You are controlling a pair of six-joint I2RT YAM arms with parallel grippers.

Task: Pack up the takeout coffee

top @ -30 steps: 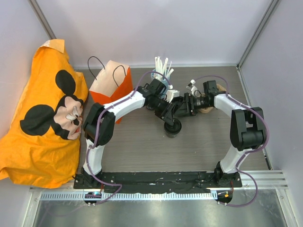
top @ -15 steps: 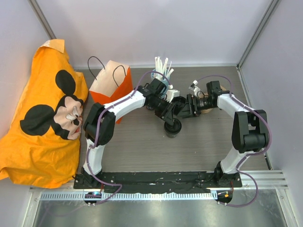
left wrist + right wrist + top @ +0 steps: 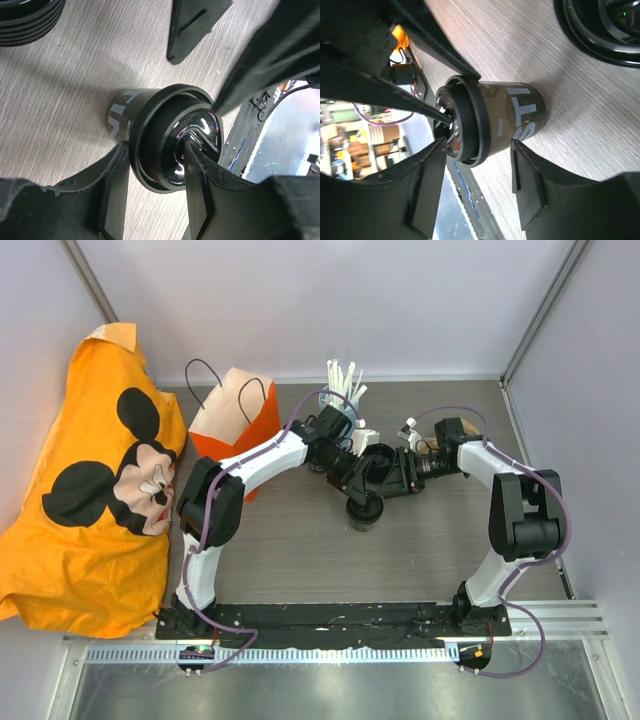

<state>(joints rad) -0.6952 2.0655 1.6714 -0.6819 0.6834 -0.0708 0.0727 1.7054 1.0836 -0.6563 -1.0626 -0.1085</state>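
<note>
Left pincer (image 3: pixel 155 150) grips cup lid (image 3: pixel 150 112) (lettering (image 3: pixel 522 112) illegible); right pincer (image 3: pixel 477 145) open beside it.

Both arms are arching from the near edge toward the centre, wrists almost meeting. The left arm (image 3: pixel 255 455) is ending in the left gripper (image 3: pixel 155 150), which is pinching the lidded rim of the cup (image 3: pixel 120 112). The right arm (image 3: pixel 500 475) is holding the right gripper (image 3: pixel 477 145) beside that cup, fingers apart.

Orange Mickey Mouse cloth (image 3: pixel 90 570) heaped along left side of grey wood-grain table (image 3: pixel 300 560), against wall.
</note>
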